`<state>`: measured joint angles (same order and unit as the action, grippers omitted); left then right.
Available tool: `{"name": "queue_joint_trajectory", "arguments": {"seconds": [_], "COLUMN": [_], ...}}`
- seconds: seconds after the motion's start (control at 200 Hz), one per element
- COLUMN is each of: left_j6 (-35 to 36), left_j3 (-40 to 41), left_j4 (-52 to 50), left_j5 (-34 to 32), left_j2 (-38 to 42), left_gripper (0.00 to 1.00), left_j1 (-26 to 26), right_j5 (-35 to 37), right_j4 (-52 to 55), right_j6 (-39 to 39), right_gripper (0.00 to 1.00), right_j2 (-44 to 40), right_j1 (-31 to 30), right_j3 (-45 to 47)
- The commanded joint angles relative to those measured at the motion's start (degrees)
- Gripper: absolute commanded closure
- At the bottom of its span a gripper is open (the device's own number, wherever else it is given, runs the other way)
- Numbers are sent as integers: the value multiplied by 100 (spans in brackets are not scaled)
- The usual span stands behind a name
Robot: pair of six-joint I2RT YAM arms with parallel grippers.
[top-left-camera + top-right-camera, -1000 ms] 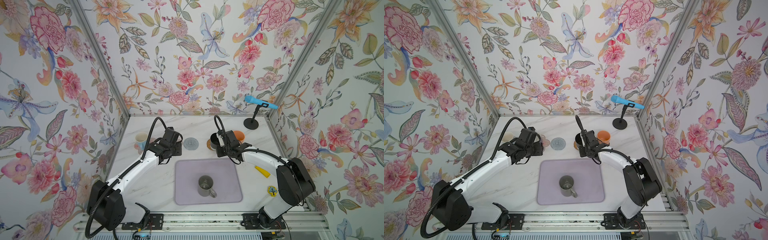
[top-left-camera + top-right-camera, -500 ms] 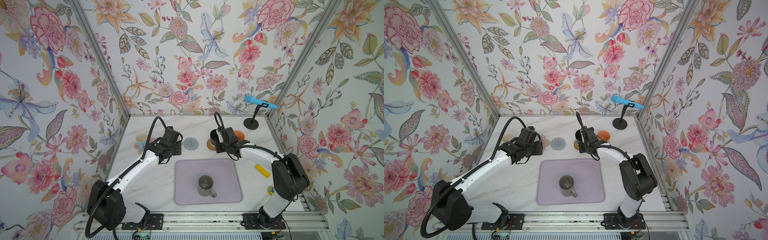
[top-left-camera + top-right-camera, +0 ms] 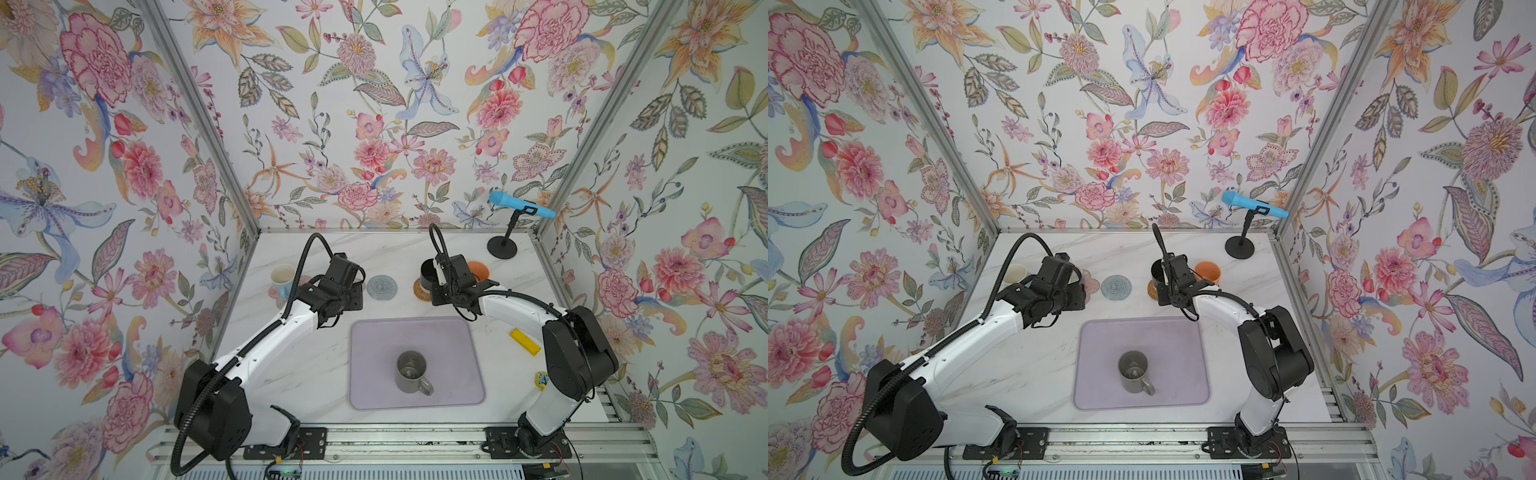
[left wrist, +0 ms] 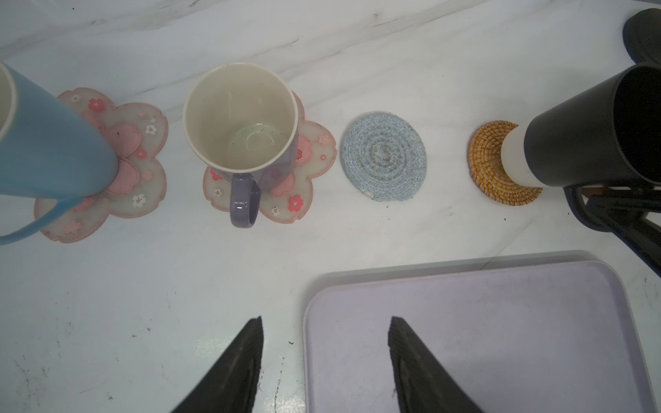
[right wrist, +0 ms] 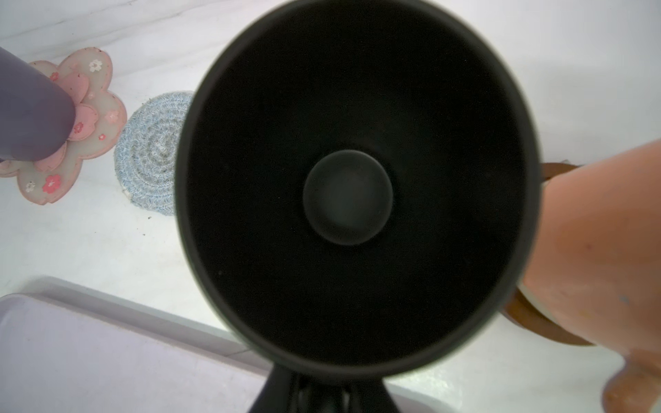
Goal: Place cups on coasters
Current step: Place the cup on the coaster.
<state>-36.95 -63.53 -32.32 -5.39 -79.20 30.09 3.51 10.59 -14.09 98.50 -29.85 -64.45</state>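
Site: a robot test cell dressed up as a home, not a real room. The three walls [image 3: 374, 124] of floral wallpaper are flat panels framed by bare aluminium posts [image 3: 203, 120]. The white marble-look surface [image 3: 316, 365] ends at a slotted aluminium rail [image 3: 395, 436]. Two white-and-black arms are bolted to it (left arm [image 3: 270, 343], right arm [image 3: 519, 309]). Cable hoses [image 3: 303, 257] and a small circuit board [image 3: 286, 473] are exposed. A blue microphone [image 3: 521, 208] stands on a black stand in the far corner.
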Motion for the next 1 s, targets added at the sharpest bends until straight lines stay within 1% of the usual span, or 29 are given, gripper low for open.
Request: {"name": "queue_joint_trajectory", "arguments": {"seconds": [0.0,0.22,0.996], "left_j6": [-68,-68,-76], "left_j3": [-50,-54,-119], "left_j4": [-38,-73,-73], "left_j5": [-131,-139,-124], "left_j2": [-43,-34,-97], "left_gripper": [40,40,40], "left_j1": [68,68,72], "right_j5": [115,115,181], "right_j4": [-623,-681,-725], "right_j6": [-133,-231,-301], "right_gripper": [100,100,100], "right_j2": [2,115,128], "right_j1": [44,47,44], "right_j3": [-184,-186,-43]}}
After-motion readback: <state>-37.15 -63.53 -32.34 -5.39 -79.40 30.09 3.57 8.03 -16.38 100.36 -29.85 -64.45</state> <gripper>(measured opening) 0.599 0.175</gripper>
